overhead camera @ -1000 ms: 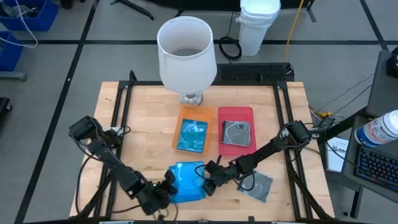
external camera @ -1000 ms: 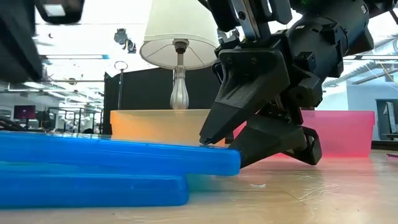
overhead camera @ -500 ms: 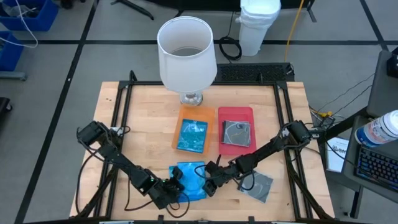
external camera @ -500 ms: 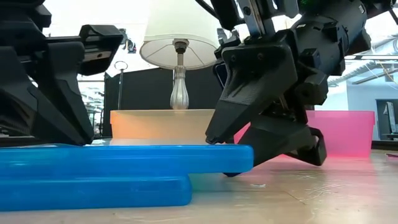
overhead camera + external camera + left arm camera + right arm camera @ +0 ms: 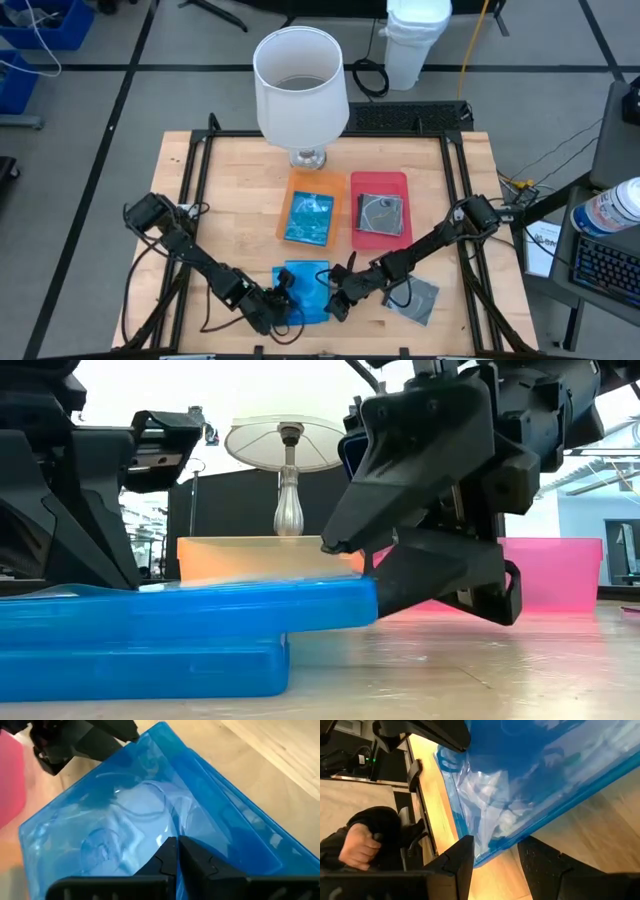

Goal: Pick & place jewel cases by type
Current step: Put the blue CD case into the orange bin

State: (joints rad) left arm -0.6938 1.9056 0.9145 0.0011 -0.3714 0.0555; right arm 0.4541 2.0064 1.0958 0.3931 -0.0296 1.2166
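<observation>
**Child:** What is your left pincer [image 5: 283,300] doing?

**Robot:** My left pincer is low at the front of the wooden desk [image 5: 235,210]. Its fingers are pressed tight together, right at the near edge of the top see-through blue square plastic case [image 5: 303,283]. I cannot tell if they really pinch it.

**Child:** Is there just one blue case there?

**Robot:** No, two. The top blue case lies on another blue plastic case [image 5: 140,670], and the top one sticks out past it to the side.

**Child:** And your right pincer [image 5: 335,295]?

**Robot:** My right pincer is at the other edge of that top blue case. Its fingers are partly open, one above the edge and one under it.

**Child:** Where are the other cases?

**Robot:** One more blue case [image 5: 308,217] lies in the flat orange tray [image 5: 314,181]. Next to it, a clear grey case with a silver disc [image 5: 380,214] lies in the flat red tray [image 5: 378,181]. Another grey case [image 5: 418,298] lies on the desk under my right arm. A white lamp [image 5: 300,85] stands behind the trays.
</observation>
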